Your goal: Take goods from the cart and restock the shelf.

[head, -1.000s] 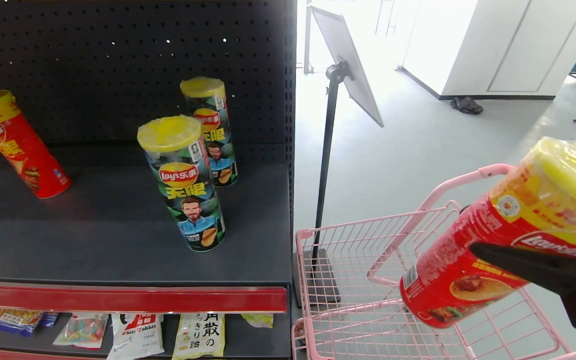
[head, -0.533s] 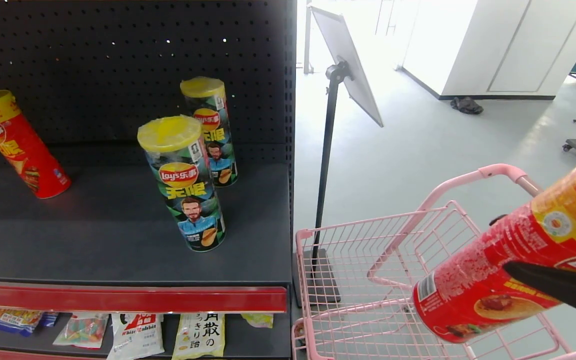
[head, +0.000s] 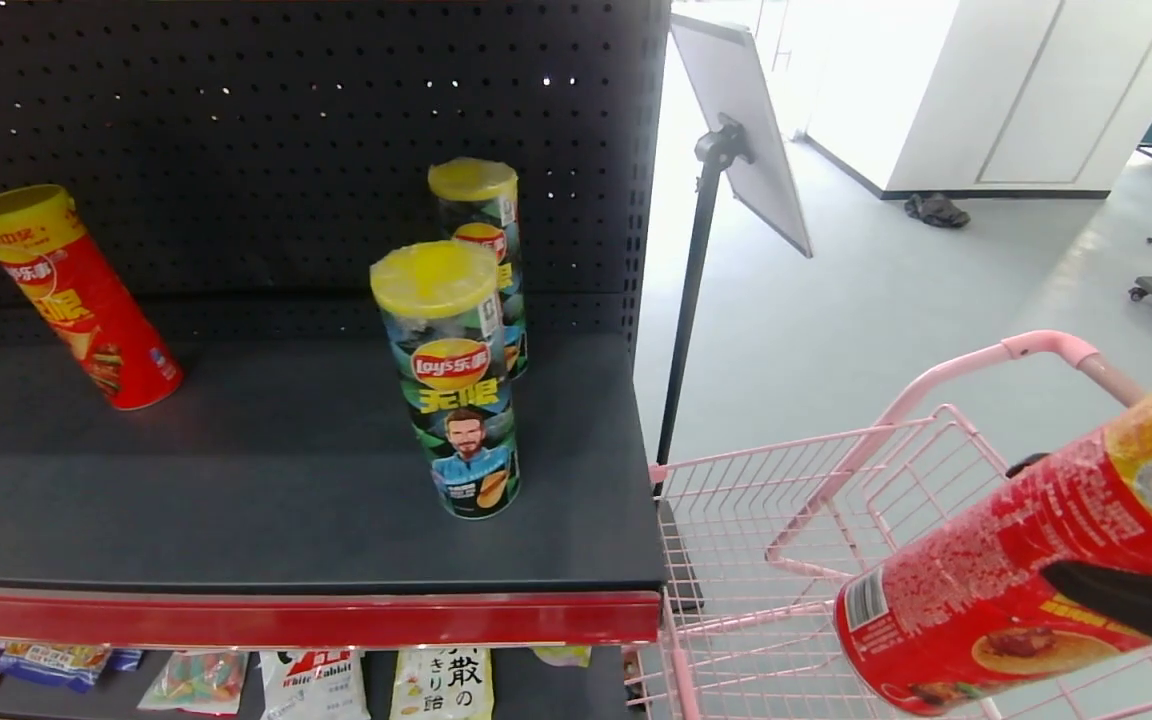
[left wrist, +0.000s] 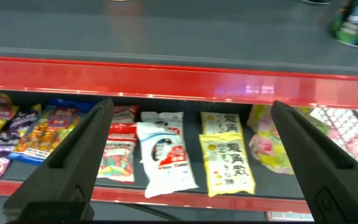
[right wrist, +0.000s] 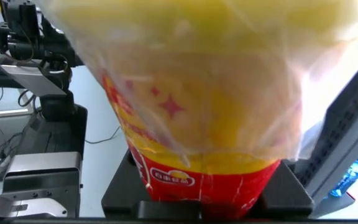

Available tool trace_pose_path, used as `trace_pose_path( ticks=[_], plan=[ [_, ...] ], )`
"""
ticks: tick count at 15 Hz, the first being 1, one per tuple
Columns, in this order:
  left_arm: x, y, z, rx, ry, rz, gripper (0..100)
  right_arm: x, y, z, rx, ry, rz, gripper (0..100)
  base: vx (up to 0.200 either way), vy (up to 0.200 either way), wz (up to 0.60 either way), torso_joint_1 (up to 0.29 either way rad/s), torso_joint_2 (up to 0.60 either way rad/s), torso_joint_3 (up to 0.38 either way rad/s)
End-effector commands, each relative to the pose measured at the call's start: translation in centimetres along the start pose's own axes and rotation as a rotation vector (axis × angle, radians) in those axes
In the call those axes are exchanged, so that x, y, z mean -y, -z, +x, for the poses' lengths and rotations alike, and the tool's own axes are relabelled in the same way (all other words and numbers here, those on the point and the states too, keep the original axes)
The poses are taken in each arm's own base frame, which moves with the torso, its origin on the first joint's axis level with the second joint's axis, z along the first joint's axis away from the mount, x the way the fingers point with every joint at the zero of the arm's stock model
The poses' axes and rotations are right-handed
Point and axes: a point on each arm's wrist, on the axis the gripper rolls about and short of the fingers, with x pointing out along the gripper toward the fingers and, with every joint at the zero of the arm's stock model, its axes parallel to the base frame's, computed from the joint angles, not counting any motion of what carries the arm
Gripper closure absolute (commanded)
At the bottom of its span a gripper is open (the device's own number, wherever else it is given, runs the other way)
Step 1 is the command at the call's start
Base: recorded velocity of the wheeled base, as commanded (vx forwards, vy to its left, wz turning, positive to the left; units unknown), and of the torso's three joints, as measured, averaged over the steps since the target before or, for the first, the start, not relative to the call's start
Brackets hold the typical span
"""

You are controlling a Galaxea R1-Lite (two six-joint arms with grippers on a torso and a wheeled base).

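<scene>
Now the right tool [head: 1076, 535] is pinching a tilted red can [head: 946, 600] over the cart [head: 946, 375], base pointing toward the right edge of the shelf [head: 236, 500]. The left tool [left wrist: 190, 107] is gaping, empty.

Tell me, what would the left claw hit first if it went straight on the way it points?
The left gripper would likely reach the white snack packet under the red shelf edge; depth is unclear.

Shop floor here, def. retail: dark pegboard shelf [head: 266, 480] w/ chip cans [head: 456, 400], snack bags [left wrist: 164, 158] on the tier below, pink cart [head: 1046, 346] off its right edge.
</scene>
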Motion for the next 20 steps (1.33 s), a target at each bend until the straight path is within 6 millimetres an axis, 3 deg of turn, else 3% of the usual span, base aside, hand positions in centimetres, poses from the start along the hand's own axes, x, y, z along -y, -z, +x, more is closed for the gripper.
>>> trace_pose_path(
  ticks=[1, 15, 20],
  plan=[
    [0.0, 0.0, 0.0, -0.001, 0.000, 0.000, 0, -0.2, 0.1, 0.2, 0.001, -0.018, 0.008, 100, 0.000, 0.200, 0.00, 0.007, 0.00, -0.002],
    [0.0, 0.0, 0.0, -0.001, 0.001, 0.000, 0, 0.2, 0.8, 0.5, -0.020, -0.004, 0.034, 100, 0.000, 0.200, 0.00, 0.004, 0.00, 0.003],
    [0.0, 0.0, 0.0, -0.001, 0.001, 0.001, 0, 1.7, 0.5, 1.7, -0.019, -0.005, 0.032, 100, 0.000, 0.200, 0.00, 0.005, 0.00, 0.000]
  ],
)
